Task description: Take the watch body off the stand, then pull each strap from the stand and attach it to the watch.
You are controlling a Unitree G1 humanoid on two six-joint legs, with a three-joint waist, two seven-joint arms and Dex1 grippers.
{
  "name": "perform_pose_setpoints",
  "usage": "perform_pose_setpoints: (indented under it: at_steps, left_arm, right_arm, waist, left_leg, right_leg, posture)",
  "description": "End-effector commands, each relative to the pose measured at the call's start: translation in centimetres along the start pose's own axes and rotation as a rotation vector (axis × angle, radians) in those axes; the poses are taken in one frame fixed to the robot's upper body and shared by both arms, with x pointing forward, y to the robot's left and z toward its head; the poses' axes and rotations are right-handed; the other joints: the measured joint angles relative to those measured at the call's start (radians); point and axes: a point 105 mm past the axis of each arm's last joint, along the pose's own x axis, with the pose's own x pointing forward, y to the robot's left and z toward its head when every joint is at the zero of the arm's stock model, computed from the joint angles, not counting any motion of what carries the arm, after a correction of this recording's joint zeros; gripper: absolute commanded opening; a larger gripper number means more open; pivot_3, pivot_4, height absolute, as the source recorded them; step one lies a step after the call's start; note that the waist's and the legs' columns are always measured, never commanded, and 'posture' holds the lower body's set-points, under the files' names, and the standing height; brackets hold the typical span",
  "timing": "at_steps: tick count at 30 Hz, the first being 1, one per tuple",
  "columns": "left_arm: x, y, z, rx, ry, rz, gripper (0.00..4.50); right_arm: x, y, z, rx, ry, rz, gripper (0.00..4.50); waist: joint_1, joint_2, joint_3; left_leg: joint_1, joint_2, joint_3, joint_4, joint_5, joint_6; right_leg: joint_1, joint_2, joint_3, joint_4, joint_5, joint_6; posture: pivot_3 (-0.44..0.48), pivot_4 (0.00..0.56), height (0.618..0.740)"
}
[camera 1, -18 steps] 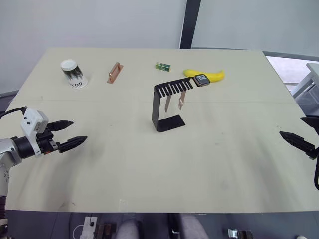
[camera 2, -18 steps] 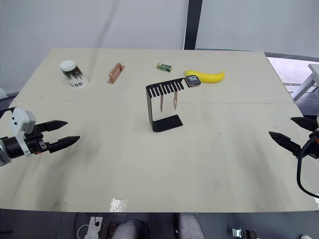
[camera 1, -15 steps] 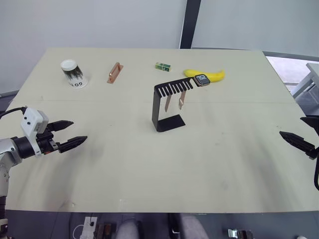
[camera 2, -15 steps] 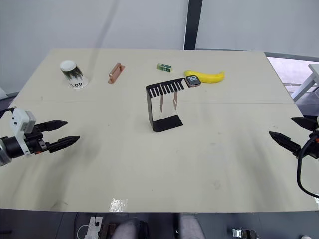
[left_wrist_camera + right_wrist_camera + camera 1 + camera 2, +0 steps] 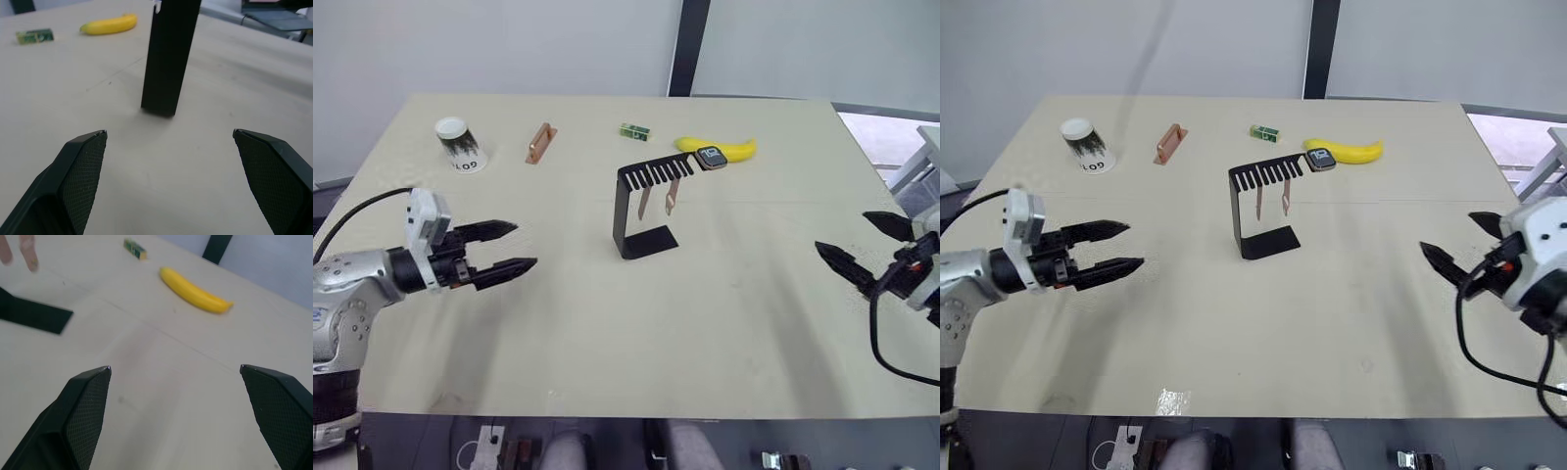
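The stand (image 5: pixel 641 208) is a thin black bent sheet-metal bracket standing upright near the middle of the table, somewhat toward its far edge, with a flat base and a slotted, comb-like top arm. The watch body (image 5: pixel 709 158), square, black-faced and silver-rimmed, sits at the free end of that arm. Two short salmon-pink straps (image 5: pixel 658 199) hang side by side from the slots, clear of the base.

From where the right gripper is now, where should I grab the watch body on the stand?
Pinch the watch body across its two side edges, coming from the right gripper's side. It sits face up at the free end of the stand's top arm, so that end is open; the banana lies close behind it.
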Motion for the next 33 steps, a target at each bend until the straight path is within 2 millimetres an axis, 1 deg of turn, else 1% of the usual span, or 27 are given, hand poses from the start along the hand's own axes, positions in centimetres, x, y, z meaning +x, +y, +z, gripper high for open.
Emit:
perform_pose_setpoints:
  at_steps: [1, 3, 7, 10, 13, 18, 24, 33]
  left_arm:
    - [2.0, -2.0, 3.6, 0.092, -0.078, -0.112, 4.44]
    - [2.8, -2.2, 5.4, 0.138, -0.114, -0.142, 4.44]
    - [4.1, -2.1, 7.6, 0.192, -0.158, -0.187, 4.44]
    - [4.9, -2.0, 8.7, 0.213, -0.191, -0.21, 4.44]
    - [5.6, -1.5, 9.0, 0.226, -0.214, -0.201, 4.44]
    - [6.7, -0.9, 9.2, 0.257, -0.242, -0.175, 4.44]
    - [6.9, -1.1, 9.1, 0.264, -0.257, -0.177, 4.44]
    - [6.7, -0.9, 9.1, 0.269, -0.259, -0.167, 4.44]
  right_arm:
    - [1.4, 3.3, 3.0, 0.052, -0.088, 0.018, 4.5]
    - [2.6, 4.3, 4.3, 0.095, -0.121, -0.006, 4.5]
    - [5.0, 5.1, 6.7, 0.156, -0.14, -0.055, 4.5]
    - [6.8, 6.0, 8.5, 0.181, -0.148, -0.053, 4.5]
    - [8.6, 7.1, 9.7, 0.194, -0.13, -0.043, 4.5]
    - [10.8, 7.8, 10.2, 0.203, -0.079, -0.047, 4.5]
    - [11.9, 7.5, 9.7, 0.278, -0.052, -0.083, 4.5]
    - [13.0, 7.2, 9.8, 0.303, -0.042, -0.101, 4.5]
  waist:
    - [-0.003, 0.0, 0.0]
    - [-0.006, 0.0, 0.0]
    - [-0.01, 0.0, 0.0]
    - [-0.013, 0.0, 0.0]
    - [-0.02, 0.0, 0.0]
    - [-0.025, 0.0, 0.0]
    - [-0.029, 0.0, 0.0]
    - [-0.031, 0.001, 0.0]
  left_leg:
    - [0.0, 0.0, 0.0, 0.001, 0.0, 0.0]
    - [-0.001, 0.0, 0.0, 0.004, 0.0, 0.0]
    - [-0.002, 0.0, -0.001, 0.008, 0.0, -0.001]
    - [-0.002, 0.0, -0.001, 0.009, 0.0, -0.001]
    - [-0.003, 0.001, -0.001, 0.01, 0.0, -0.001]
    - [-0.005, 0.001, -0.001, 0.01, 0.0, 0.0]
    - [-0.006, 0.001, -0.001, 0.01, 0.0, 0.0]
    - [-0.007, 0.001, -0.001, 0.01, 0.0, 0.0]
  right_leg:
    - [0.0, 0.0, 0.0, 0.0, 0.0, 0.0]
    - [0.0, 0.0, 0.0, 0.002, 0.0, 0.0]
    - [-0.001, 0.001, 0.0, 0.004, 0.0, -0.001]
    - [-0.002, 0.001, 0.0, 0.005, -0.001, -0.001]
    - [-0.003, 0.001, 0.0, 0.006, -0.001, -0.001]
    - [-0.004, 0.0, -0.001, 0.006, -0.001, -0.001]
    - [-0.005, 0.0, 0.0, 0.007, -0.001, -0.001]
    - [-0.006, 0.0, 0.0, 0.007, -0.001, -0.001]
  posture:
    - [0.0, 0.15, 0.74]
    - [0.0, 0.15, 0.74]
    - [0.0, 0.15, 0.74]
    - [0.0, 0.15, 0.74]
    - [0.0, 0.15, 0.74]
    - [0.0, 0.15, 0.74]
    - [0.0, 0.15, 0.74]
    - [0.0, 0.15, 0.74]
